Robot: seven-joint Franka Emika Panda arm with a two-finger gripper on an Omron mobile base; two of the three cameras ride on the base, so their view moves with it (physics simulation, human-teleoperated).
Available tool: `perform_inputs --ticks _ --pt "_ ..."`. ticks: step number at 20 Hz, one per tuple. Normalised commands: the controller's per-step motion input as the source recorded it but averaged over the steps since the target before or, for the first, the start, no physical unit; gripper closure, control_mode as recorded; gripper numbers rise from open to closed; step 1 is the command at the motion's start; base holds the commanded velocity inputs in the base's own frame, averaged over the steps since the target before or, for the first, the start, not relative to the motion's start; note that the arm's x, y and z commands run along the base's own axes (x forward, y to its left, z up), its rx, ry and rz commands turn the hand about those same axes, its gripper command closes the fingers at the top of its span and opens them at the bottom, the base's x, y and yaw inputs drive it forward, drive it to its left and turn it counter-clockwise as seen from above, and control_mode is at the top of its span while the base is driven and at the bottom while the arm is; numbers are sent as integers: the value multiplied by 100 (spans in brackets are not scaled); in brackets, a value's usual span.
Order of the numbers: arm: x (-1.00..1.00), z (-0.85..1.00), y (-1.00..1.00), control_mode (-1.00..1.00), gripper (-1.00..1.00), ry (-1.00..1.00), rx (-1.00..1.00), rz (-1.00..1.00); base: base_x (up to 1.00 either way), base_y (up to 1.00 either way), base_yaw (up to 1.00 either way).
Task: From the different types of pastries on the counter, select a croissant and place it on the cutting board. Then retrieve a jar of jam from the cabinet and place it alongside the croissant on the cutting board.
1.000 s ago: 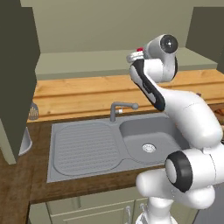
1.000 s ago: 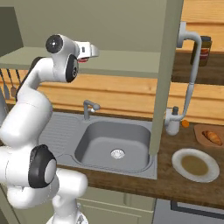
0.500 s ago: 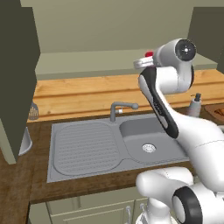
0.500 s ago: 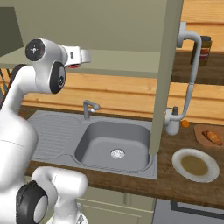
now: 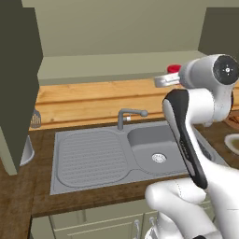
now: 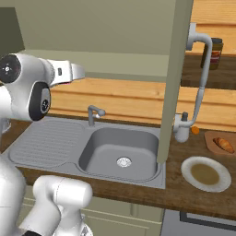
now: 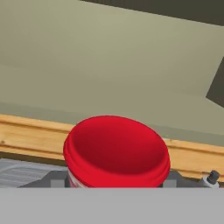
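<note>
in the left base view, a dark cabinet side point(image 5: 18, 84) fills the far left, cut off by the top edge, and a small ribbed object point(image 5: 36, 118) beside it is half hidden and too blurred to name. the steel sink point(image 5: 126, 151) sits in the dark wood-grain surface point(image 5: 28, 186), with the faucet point(image 5: 128, 115) behind the basin. to the right, the white arm point(image 5: 196, 121) covers much of the scene; the tool point(image 5: 169, 77) pokes out from behind the wrist, and only the red lid of the jar of jam point(image 5: 174, 68) peeks above it.

in the hand view, the jar of jam's red lid point(image 7: 116, 151) sits large at the bottom centre, in front of the wooden backsplash and sink edge. grey parts flank it on both sides, so the tool is pinching the jar, though the fingertips themselves are covered by it.

in the right base view, the tool point(image 6: 69, 72) is at the left. the open cabinet door point(image 6: 174, 78) hangs edge-on past the sink. right of it stand a soap dispenser point(image 6: 181, 128), a tiny orange object too small to name, the round plate point(image 6: 205, 174), and the croissant point(image 6: 224, 144) lying on the cutting board point(image 6: 213, 138), which the right edge cuts off. a dark jar point(image 6: 211, 53) stands on the shelf above.
</note>
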Motion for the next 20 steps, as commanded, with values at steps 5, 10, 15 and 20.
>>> perform_inputs --ticks 5,10,15,20 --pt "-100 -12 0 -100 100 0 0 0 0 0 0" --pt "-100 -24 0 -100 100 1 -2 0 0 0 0" --pt "-100 -40 0 -100 100 2 -3 0 0 0 0" --pt "-100 -41 -7 -100 100 4 -1 1 0 0 0"
